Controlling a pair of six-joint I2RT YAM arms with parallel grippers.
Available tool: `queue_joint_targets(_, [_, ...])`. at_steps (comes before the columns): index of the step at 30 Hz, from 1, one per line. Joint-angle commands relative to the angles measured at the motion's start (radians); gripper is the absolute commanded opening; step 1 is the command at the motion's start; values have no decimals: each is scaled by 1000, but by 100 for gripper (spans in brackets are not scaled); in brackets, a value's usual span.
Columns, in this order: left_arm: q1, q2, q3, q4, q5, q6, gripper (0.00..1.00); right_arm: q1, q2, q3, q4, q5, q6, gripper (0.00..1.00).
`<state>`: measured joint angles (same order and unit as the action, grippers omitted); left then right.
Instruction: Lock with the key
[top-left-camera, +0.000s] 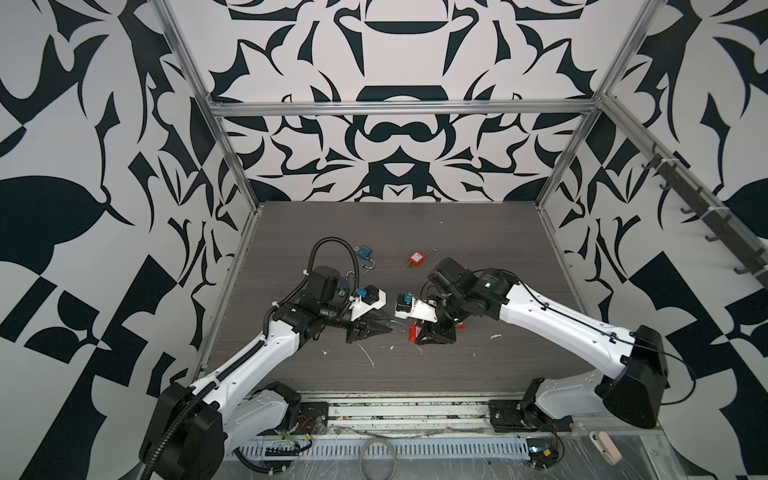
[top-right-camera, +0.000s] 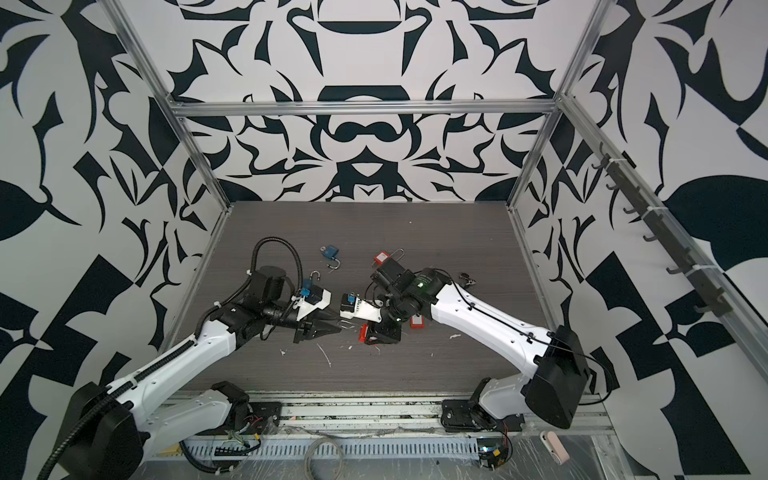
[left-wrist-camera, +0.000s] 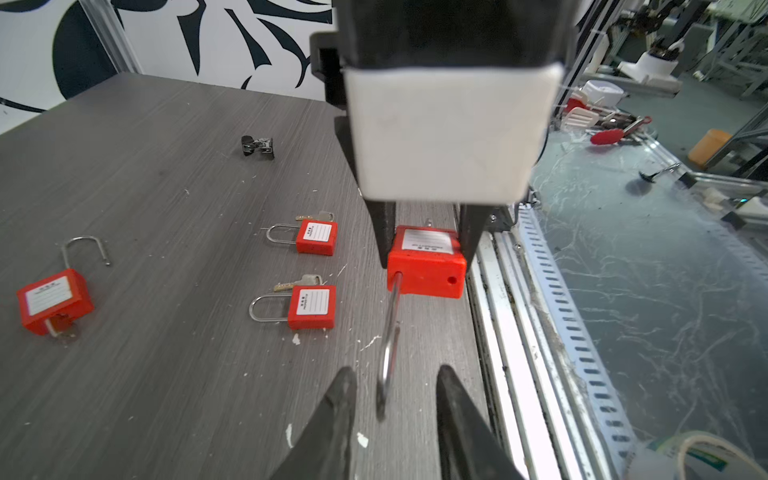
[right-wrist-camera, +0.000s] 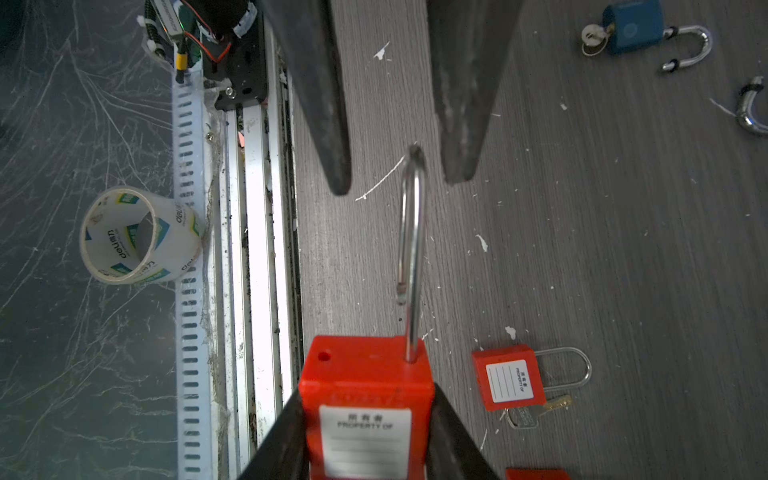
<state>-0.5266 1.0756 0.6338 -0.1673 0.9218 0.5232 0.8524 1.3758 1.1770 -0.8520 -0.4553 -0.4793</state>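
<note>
Near the front of the tabletop (left-wrist-camera: 166, 208), between the two arms, the red padlock (left-wrist-camera: 426, 276) is clamped by its body in the right gripper (right-wrist-camera: 368, 419). Its open shackle (left-wrist-camera: 390, 332) points lengthwise straight at the left gripper (left-wrist-camera: 395, 399). There the left fingers (left-wrist-camera: 343, 399) stand narrowly apart, one on either side of the shackle's bend, not touching it. Pressing the shackle home looks like the left arm's job.

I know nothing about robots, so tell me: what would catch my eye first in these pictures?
Bold black-and-white patterned walls surround everything. Over the grey table, the right gripper clamps a red padlock whose open shackle points at the left gripper, its fingers spread on either side of the loop. A second red padlock and a blue padlock lie nearby.
</note>
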Motion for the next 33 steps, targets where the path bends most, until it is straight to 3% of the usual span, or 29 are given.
queue_joint_targets(1, [-17, 3, -13, 18, -25, 36, 36, 4, -21, 32, 5, -29, -22, 20])
queue_joint_targets(5, [-38, 13, -11, 18, -15, 39, 32, 5, -12, 41, 5, -23, -25, 19])
queue_joint_targets(15, [-46, 23, 3, 17, 41, 20, 0, 5, -7, 69, 11, 34, -41, 21])
queue_joint_targets(20, [-47, 4, -26, 64, 57, -58, 0, 5, -21, 72, 38, 71, -47, 47])
queue_joint_targets(25, [-46, -37, -73, 166, 26, -170, 0, 6, -67, 55, 75, 194, -87, 62])
queue_joint_targets(33, [-48, -41, -138, 417, 33, -362, 0, 6, -167, -20, 136, 255, -128, 66])
